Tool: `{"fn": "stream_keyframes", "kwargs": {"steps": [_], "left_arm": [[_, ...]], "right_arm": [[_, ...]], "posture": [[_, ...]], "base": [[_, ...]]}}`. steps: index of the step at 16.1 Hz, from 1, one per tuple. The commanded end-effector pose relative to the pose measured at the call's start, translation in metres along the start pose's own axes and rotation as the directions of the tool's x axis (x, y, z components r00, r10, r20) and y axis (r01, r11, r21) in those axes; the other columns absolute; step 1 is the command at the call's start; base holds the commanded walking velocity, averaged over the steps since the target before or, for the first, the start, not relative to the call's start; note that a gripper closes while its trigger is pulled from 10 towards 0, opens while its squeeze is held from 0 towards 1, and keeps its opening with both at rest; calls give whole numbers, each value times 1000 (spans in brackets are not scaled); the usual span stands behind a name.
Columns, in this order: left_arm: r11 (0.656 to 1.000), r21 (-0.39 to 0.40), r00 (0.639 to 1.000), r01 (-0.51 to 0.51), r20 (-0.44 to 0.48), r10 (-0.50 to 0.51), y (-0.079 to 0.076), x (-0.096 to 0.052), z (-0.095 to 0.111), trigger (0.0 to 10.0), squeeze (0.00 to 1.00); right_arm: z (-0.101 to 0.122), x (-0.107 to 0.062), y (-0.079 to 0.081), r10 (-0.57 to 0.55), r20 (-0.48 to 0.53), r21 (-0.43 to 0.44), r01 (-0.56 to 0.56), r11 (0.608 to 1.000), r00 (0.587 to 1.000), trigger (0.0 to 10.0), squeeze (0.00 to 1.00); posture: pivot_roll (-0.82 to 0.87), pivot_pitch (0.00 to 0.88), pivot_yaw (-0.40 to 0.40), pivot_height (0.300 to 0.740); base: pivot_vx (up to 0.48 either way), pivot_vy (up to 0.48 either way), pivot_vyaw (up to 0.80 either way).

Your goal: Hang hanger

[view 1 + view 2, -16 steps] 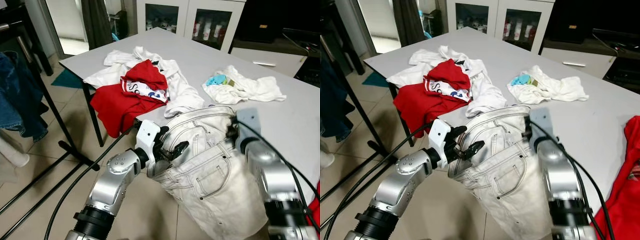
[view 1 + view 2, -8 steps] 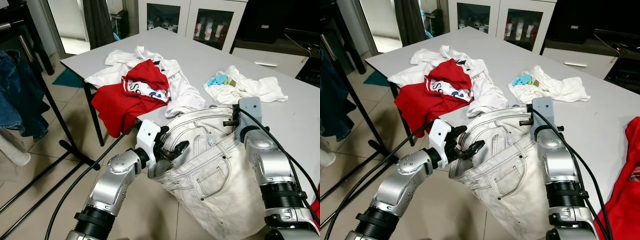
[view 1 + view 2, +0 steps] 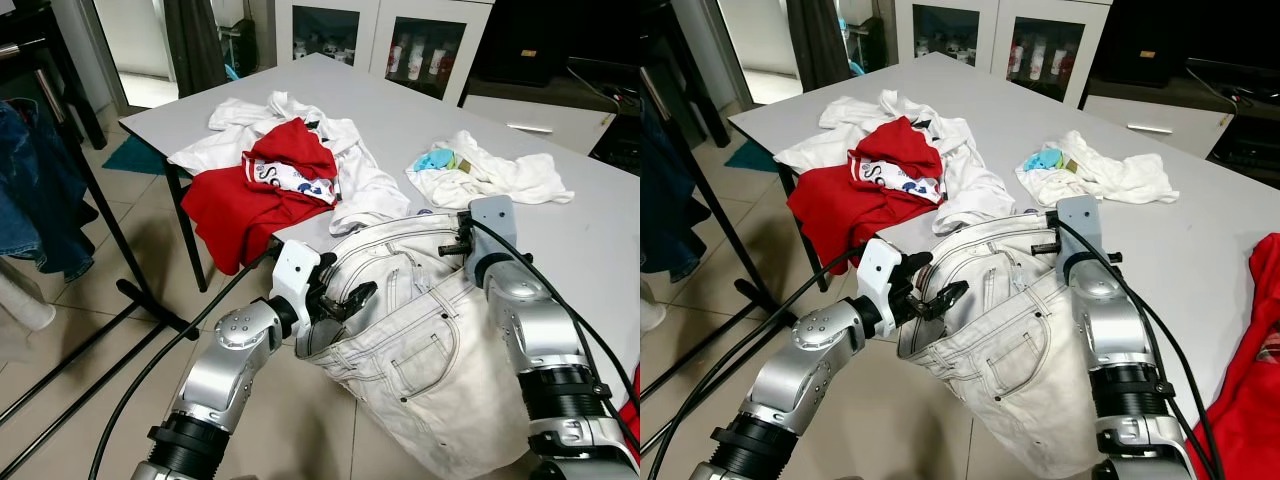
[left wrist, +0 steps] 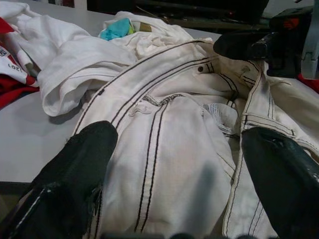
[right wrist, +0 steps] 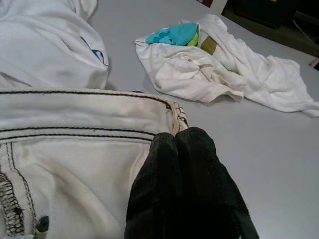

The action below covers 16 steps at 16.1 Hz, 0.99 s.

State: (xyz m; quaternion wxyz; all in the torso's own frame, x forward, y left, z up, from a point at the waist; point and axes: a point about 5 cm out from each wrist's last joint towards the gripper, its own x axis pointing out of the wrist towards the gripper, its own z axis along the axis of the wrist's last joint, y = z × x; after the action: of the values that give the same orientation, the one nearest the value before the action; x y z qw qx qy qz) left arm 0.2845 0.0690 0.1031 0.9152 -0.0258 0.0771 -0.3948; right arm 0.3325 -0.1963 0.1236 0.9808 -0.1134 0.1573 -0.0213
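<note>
White jeans hang over the near edge of the grey table, waistband up on the tabletop. My left gripper is at the waistband's left side, open, its fingers spread wide with denim between them. My right gripper is shut on the waistband's far right edge, and its fingers are pressed together on the seam. I see no hanger.
A pile of red and white shirts lies at the table's left end, and a white cloth with a turquoise scrap lies behind the jeans. Dark denim hangs on a black rack at left. Red fabric lies at right.
My right gripper has moved forward and up along the jeans to the waistband on the table. The left gripper has stayed put.
</note>
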Motion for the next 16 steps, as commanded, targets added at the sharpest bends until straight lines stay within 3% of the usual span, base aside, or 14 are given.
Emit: {"fn": "stream_keyframes", "kwargs": {"steps": [1, 2, 3, 4, 5, 8, 11, 12, 13, 16], "left_arm": [[1000, 12, 1000, 8, -1, -8, -1, 2, 1, 10000, 0], [1000, 13, 1000, 9, -1, -9, -1, 2, 1, 10000, 0], [1000, 13, 1000, 11, -1, -11, -2, 2, 1, 10000, 0], [1000, 12, 1000, 11, -1, -11, -2, 3, 1, 10000, 0], [1000, 12, 1000, 10, -1, -10, -2, 2, 1, 10000, 0], [1000, 10, 1000, 12, 0, -12, -3, 3, 0, 10000, 0], [1000, 10, 1000, 10, 0, -10, -2, 3, 0, 10000, 0], [1000, 9, 1000, 9, -1, -9, -2, 3, 0, 10000, 0], [1000, 9, 1000, 9, -1, -9, -2, 3, 0, 10000, 0], [1000, 11, 1000, 9, 0, -9, -2, 3, 0, 10000, 0]], "right_arm": [[1, -2, -5, -11, -2, -21, 11, 1000, 1000, 10000, 0], [2, -4, -6, -4, -1, -40, 3, 999, 1000, 10000, 0], [3, -5, -6, 8, 2, -79, -7, 997, 1000, 10000, 157], [3, -7, -4, 29, 1, -115, -29, 993, 1000, 10000, 878], [3, -9, -1, 56, -5, -129, -56, 990, 998, 10000, 1000], [-3, -11, 10, 122, -54, -154, -129, 980, 991, 10000, 1000], [-8, -11, 8, 108, -88, -166, -122, 979, 990, 10000, 1000], [-8, -11, 5, 92, -92, -171, -106, 979, 992, 10000, 663], [-8, -11, 2, 73, -91, -180, -89, 980, 993, 10000, 0], [-4, -11, -2, 26, -76, -249, -44, 967, 997, 10000, 0]], "posture": [[-7, 0, -49, 740], [-7, 0, -49, 740], [-12, 0, -50, 740], [-12, 0, -50, 740], [-12, 0, -50, 740], [-14, 0, -54, 740], [-12, 0, -55, 740], [-12, 0, -54, 740], [-12, 0, -55, 740], [-14, 0, -53, 740]], "base": [[0, 0, 0], [0, 0, 0], [0, 0, 0], [0, 0, 0], [0, 0, 0], [0, 0, 0], [0, 0, 0], [0, 0, 0], [0, 0, 0], [0, 0, 0]]}}
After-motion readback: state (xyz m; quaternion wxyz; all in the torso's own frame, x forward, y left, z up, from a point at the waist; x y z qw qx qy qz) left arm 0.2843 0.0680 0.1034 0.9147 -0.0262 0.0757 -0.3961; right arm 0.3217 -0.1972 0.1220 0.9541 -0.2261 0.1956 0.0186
